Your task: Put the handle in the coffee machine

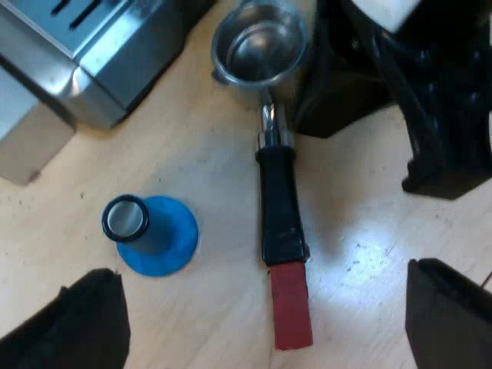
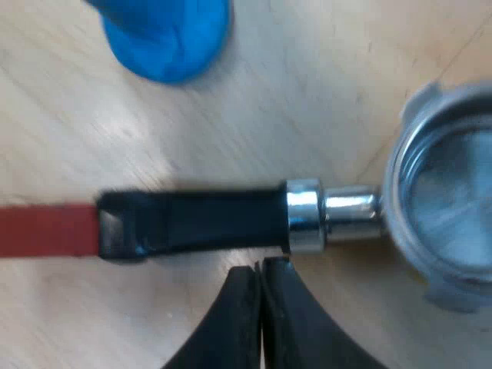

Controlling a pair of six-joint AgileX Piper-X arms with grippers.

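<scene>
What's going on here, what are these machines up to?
Two robot arms seem to be getting ready to pick up the metal coffee holder, which lies flat on the wooden table, not yet in the coffee machine. The left claw hangs open above the holder's dark, red-tipped handle. The right claw is shut, its tips right beside that handle, gripping nothing. A blue tamper stands on the table nearby.

Bare table (image 1: 207,138) lies open between the blue tamper (image 1: 150,234) and the holder's (image 1: 269,134) dark handle (image 1: 280,207). The espresso machine (image 1: 115,54) crowds the holder's basket on one flank; the right gripper (image 2: 260,269), fingers together, stands just beside the handle's collar on the other.
</scene>
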